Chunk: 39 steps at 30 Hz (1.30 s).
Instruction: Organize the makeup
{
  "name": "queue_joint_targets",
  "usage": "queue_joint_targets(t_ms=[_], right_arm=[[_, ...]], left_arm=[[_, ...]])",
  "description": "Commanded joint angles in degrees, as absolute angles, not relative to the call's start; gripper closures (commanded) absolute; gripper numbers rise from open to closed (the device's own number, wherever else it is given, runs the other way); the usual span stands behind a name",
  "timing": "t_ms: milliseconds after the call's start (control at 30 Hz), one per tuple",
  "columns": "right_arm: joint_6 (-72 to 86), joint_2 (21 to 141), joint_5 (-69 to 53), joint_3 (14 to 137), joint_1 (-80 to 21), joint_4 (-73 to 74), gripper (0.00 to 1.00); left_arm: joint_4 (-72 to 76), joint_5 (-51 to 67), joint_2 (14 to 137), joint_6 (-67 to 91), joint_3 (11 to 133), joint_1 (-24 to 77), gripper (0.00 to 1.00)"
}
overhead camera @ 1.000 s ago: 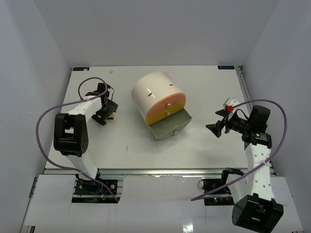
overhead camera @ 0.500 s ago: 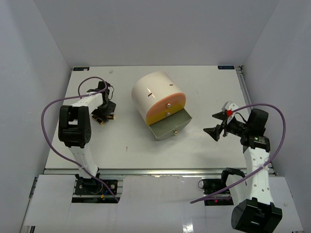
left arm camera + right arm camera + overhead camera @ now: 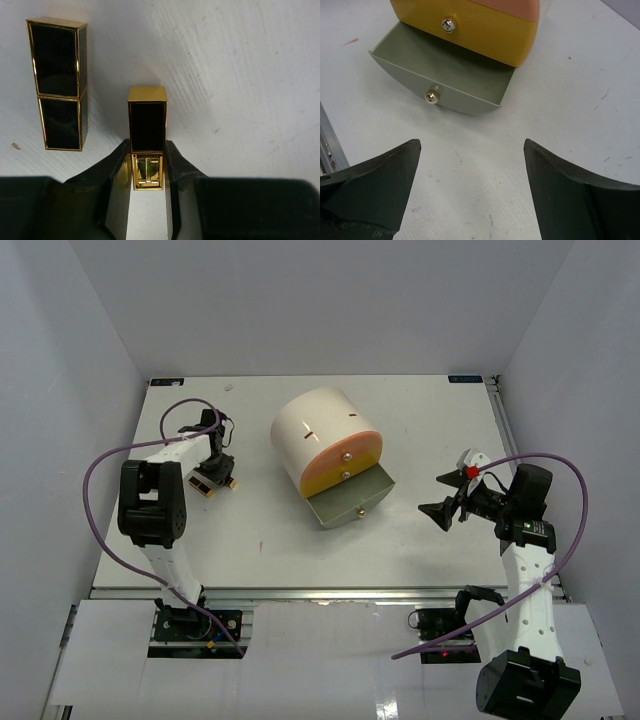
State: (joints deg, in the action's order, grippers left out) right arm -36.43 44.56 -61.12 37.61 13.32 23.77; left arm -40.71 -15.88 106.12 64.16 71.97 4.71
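The left hand (image 3: 147, 152) grips the gold end of a gold-and-black bar (image 3: 147, 120) lying on the desk (image 3: 240, 75). A second bar (image 3: 57, 82) lies just beside it. The right hand (image 3: 471, 147) hovers wide open and empty, facing the open grey drawer (image 3: 445, 70).

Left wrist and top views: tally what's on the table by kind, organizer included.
Gold-and-black bars: 2 (gripped bar between the fingers of the left tool, loose bar lying beside it)
Cream drawer cylinder: 1 (its grey drawer is pulled open)
Total: 3
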Motion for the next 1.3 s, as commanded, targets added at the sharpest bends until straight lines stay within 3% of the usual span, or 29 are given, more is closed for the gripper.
queue_joint_targets(t_ms=[0, 133, 367, 567, 733, 867, 1000, 1267], right_arm=[[-36.12, 43.94, -62.38, 37.12, 13.1, 22.41, 0.1], [-36.1, 43.93, -61.94, 37.0, 13.11, 22.4, 0.1], [-35.42, 43.86, -61.08, 36.56, 13.18, 21.62, 0.1], [-34.89, 43.86, -60.29, 36.39, 13.27, 20.83, 0.1], [-34.37, 44.12, -59.25, 35.96, 13.19, 20.13, 0.1], [-34.28, 44.28, -58.73, 35.86, 13.29, 19.97, 0.1], [-34.28, 44.21, -58.62, 35.55, 13.36, 19.95, 0.1], [-34.37, 44.19, -58.82, 35.42, 13.38, 20.04, 0.1]], left_arm=[[-37.03, -14.98, 95.94, 58.79, 68.63, 4.63, 0.92], [-31.95, -11.64, 84.0, 52.59, 62.18, 5.19, 1.0], [-21.09, 3.4, 58.71, 36.73, 49.66, 13.2, 1.0], [-17.93, 10.27, 49.85, 30.75, 50.11, 29.21, 1.0], [-17.66, 0.23, 53.91, 24.3, 54.43, 50.02, 1.0], [-19.96, -20.39, 64.21, 18.34, 58.63, 66.64, 1.0], [-20.35, -27.64, 71.02, 14.55, 62.19, 69.43, 1.0], [-17.72, -30.46, 78.57, 4.28, 66.28, 69.05, 0.99]])
